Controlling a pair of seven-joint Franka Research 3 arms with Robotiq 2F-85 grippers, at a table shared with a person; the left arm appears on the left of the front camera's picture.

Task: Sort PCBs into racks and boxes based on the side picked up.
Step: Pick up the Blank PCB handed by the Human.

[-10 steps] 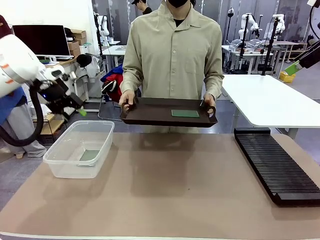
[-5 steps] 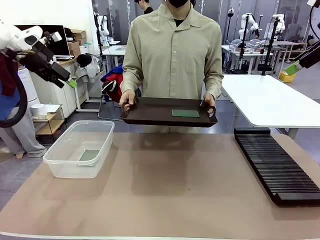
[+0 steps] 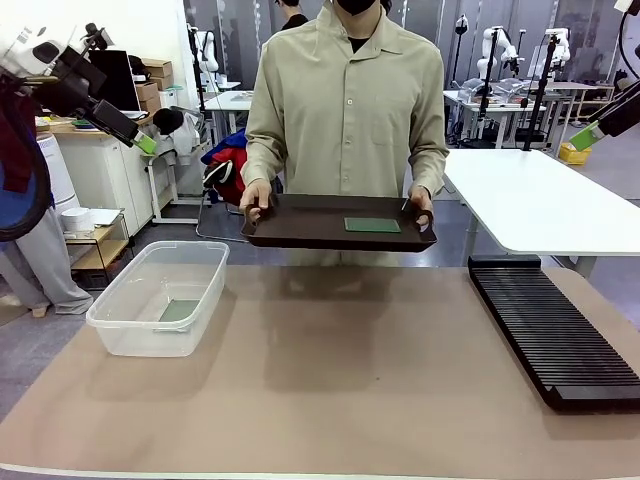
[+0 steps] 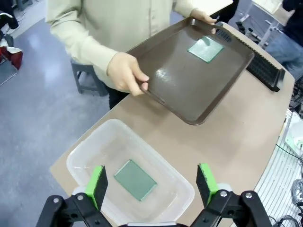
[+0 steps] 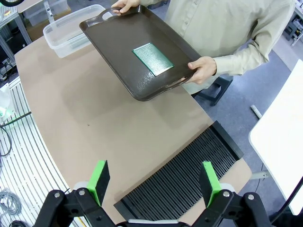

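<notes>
A person holds a dark brown tray (image 3: 300, 225) over the table's far edge, with one green PCB (image 3: 372, 224) lying flat on it, also seen as the PCB (image 5: 152, 58) and the PCB (image 4: 205, 48). A second PCB (image 3: 179, 311) lies on the floor of the clear box (image 3: 125, 330) at the left, the same PCB (image 4: 135, 179) seen from above in the box (image 4: 180, 184). The black rack (image 3: 550, 335) lies at the right, and as the rack (image 5: 189, 182) from above. My left gripper (image 3: 140, 138) hangs open, high at the far left. My right gripper (image 3: 590, 132) is open, high at the right edge.
The person stands at the far side with both hands (image 3: 253, 199) on the tray's handles. A white table (image 3: 540, 200) stands behind the rack. The brown table top (image 3: 350, 370) lies bare between box and rack.
My left arm has risen from just above the box's far left corner to high at the upper left. The tray, the boards and my right gripper have stayed put.
</notes>
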